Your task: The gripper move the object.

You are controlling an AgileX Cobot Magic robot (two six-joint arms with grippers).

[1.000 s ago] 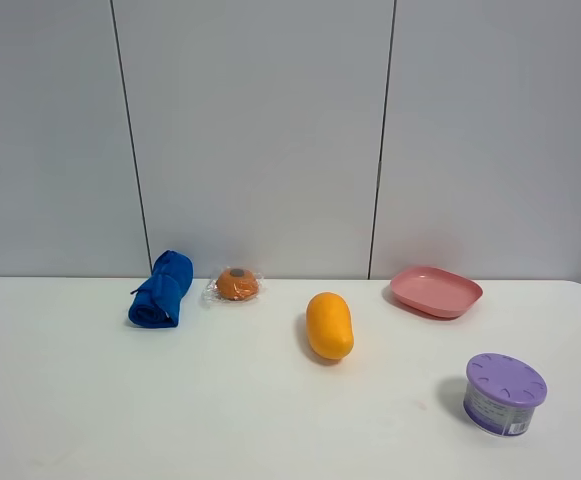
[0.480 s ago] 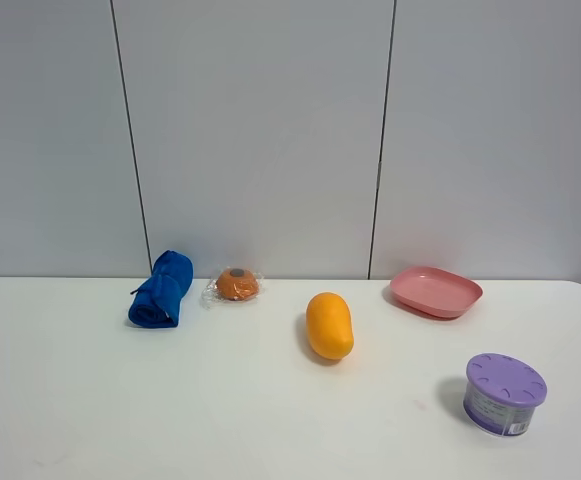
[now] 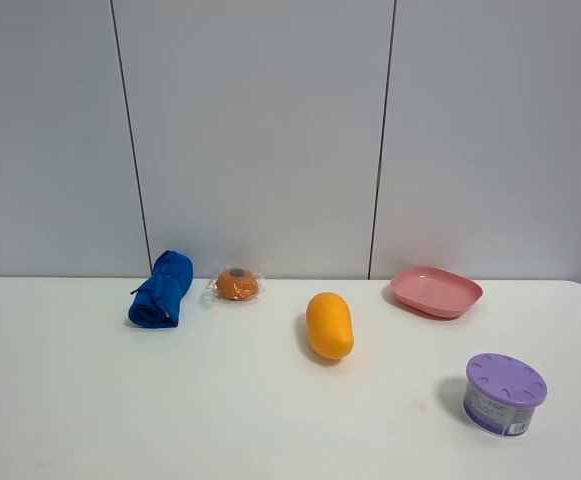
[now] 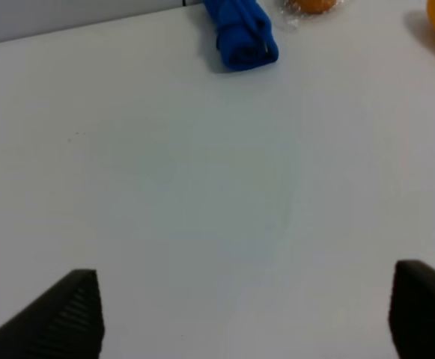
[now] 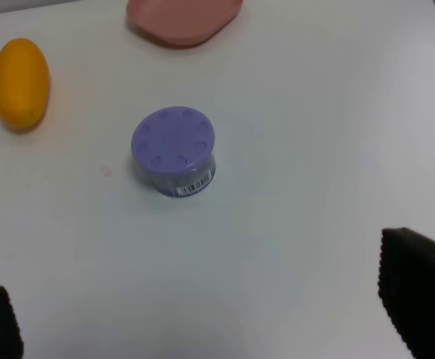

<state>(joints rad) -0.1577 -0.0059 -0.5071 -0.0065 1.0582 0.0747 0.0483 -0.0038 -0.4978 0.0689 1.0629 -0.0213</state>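
left gripper (image 4: 243,314) wide open, empty | right gripper (image 5: 202,321) wide open, empty | round purple-lidded plastic tub (image 5: 174,150) ahead of right jaws, well apart | we judge it the target; risk: smooth tub skids or tips if we close off-centre

From my left gripper (image 4: 243,318), the cloth roll (image 4: 240,34) lies far ahead, the wrapped bun (image 4: 312,6) just right of it. From my right gripper (image 5: 210,318), the tub (image 5: 174,150) sits ahead, the mango (image 5: 22,82) farther ahead to the left, the dish (image 5: 183,19) beyond the tub. All rest on the table (image 3: 220,410).
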